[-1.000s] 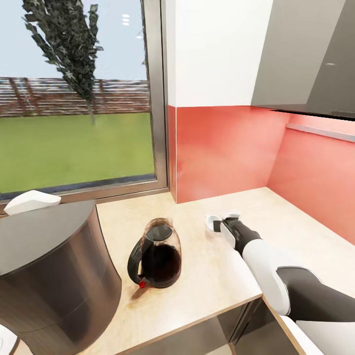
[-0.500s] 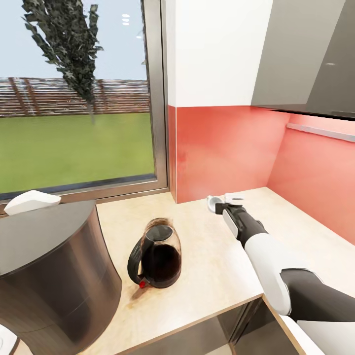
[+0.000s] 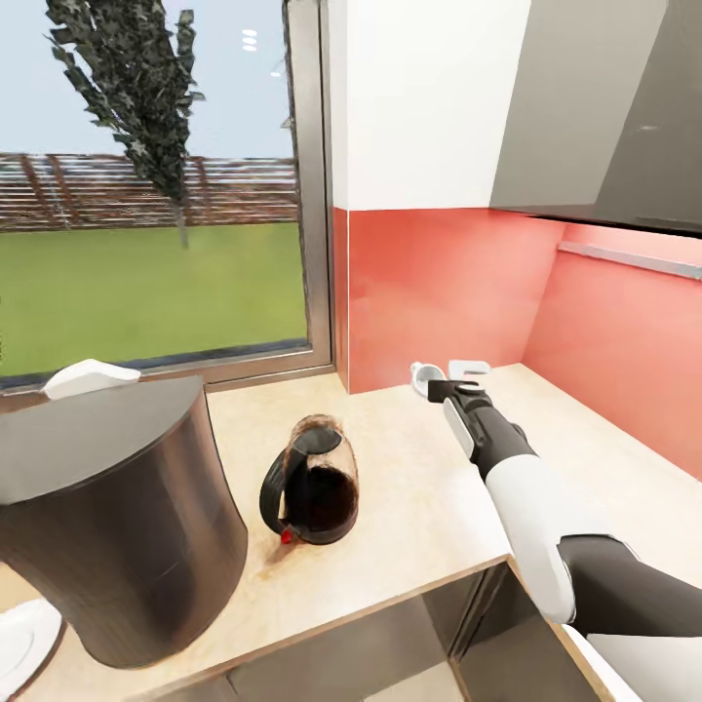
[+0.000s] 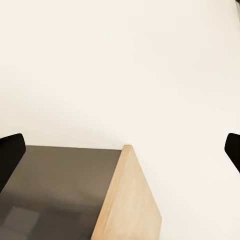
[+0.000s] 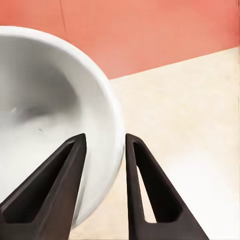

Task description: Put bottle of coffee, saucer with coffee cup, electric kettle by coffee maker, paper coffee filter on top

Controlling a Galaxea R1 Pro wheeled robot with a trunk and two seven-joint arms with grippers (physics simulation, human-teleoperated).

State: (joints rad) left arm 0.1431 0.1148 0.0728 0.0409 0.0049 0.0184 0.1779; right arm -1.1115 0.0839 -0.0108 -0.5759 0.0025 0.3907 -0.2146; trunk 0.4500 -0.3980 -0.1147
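My left fingers stand wide apart, holding nothing. Left of my right gripper stand the coffee maker, then the electric kettle. My 2 right fingers pinch the coffee cup rim, lifted above the kitchen countertop.

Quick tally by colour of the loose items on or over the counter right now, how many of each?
Dark: 2, the coffee maker and the electric kettle.
White: 3, the paper coffee filter on the coffee maker, the saucer beside it, and the coffee cup, its wall pinched between the fingers of the right gripper.
Total: 5.
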